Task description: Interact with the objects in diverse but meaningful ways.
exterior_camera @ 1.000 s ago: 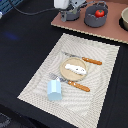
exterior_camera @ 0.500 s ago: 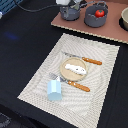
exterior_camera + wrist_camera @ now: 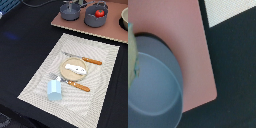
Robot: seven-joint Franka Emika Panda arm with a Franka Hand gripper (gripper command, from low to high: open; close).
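Surface: black table [image 3: 20, 55] carrying striped placemat [image 3: 100, 95], laid as a place setting.
Tomato [image 3: 99, 13]: sitting in grey pot [image 3: 92, 19], seemingly for cooking.
Gripper: hovering out of shot; fingers part open.

The surface [image 3: 20, 55] under my work looks like dark matt cloth, with no shine. On it lies a placemat [image 3: 102, 85] of pale woven fabric, finely ribbed. The round plate [image 3: 66, 73] at its middle looks like light wood, smooth, and the white flat piece [image 3: 75, 68] on it is dull, plastic-like. The knife and fork have orange-brown handles [image 3: 92, 61] that look wooden. The pale blue cup [image 3: 54, 91] seems smooth matt plastic. The pink board [image 3: 188, 35] is even and matt. The grey pots [image 3: 95, 17] look like smooth plastic with a soft sheen; the small red tomato [image 3: 100, 13] is glossy
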